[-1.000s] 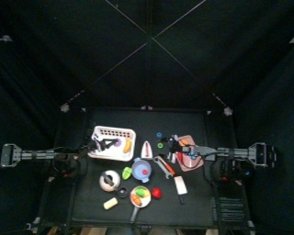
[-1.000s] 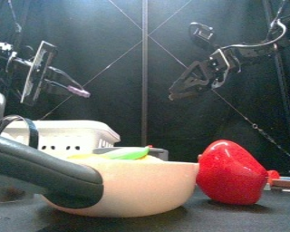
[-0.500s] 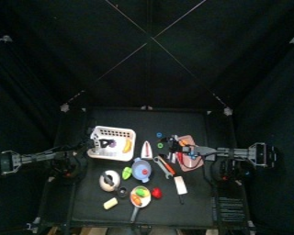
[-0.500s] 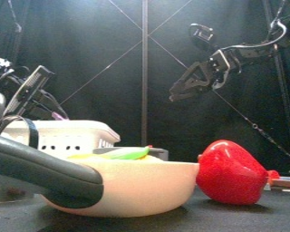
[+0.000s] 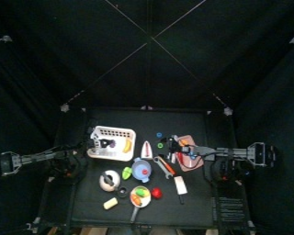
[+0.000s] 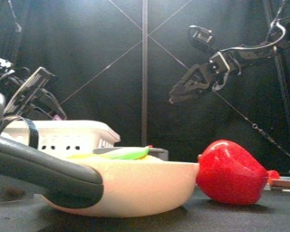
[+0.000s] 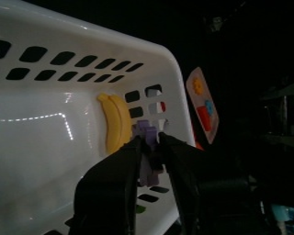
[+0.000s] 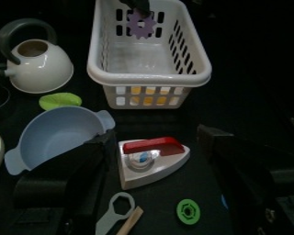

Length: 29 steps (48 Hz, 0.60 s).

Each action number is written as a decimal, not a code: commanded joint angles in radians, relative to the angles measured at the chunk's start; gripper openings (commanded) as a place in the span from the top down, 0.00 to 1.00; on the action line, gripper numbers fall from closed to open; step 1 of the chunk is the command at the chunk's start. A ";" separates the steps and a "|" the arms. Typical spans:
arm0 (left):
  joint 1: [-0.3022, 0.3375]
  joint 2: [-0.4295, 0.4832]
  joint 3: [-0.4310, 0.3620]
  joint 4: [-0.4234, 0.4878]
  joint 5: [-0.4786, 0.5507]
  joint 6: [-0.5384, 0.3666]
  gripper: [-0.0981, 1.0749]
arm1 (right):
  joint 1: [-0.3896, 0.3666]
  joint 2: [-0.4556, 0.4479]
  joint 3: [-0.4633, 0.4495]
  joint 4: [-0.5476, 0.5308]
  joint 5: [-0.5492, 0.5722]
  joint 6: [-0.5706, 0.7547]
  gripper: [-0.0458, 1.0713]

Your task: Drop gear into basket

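The white lattice basket (image 5: 113,133) stands at the table's back left and shows in the front view (image 6: 62,136). My left gripper (image 7: 149,145) reaches over the basket's (image 7: 63,101) inside. Its jaws stand close together, shut on a small purple gear (image 7: 147,136). In the right wrist view the same gear (image 8: 140,25) shows inside the basket's (image 8: 186,55) outline, with dark jaws beside it. My right gripper (image 8: 150,147) hangs open and holds nothing, above the table right of the basket (image 6: 184,86).
A banana (image 7: 113,124) lies inside the basket, against its wall. Near the basket are a white kettle (image 8: 37,60), a blue bowl (image 8: 63,138), a red and white toy iron (image 8: 150,158), a green gear (image 8: 190,210) and a wrench (image 8: 113,216). A cream pan (image 6: 123,181) and a red fruit (image 6: 232,172) stand at the front edge.
Over the first half second my left gripper came down and back toward the basket with the purple gear. Since then nothing visibly moved. The right arm stayed still.
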 commanded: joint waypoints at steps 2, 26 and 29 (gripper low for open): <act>0.006 0.002 -0.031 0.003 -0.003 0.003 0.36 | -0.003 -0.008 -0.023 -0.005 -0.009 -0.003 0.06; 0.021 0.002 -0.040 0.087 0.014 -0.002 0.29 | 0.002 0.005 -0.034 -0.009 -0.009 -0.002 0.06; 0.021 0.002 -0.044 0.087 0.014 -0.002 0.27 | 0.003 0.005 -0.035 -0.008 -0.009 -0.002 0.06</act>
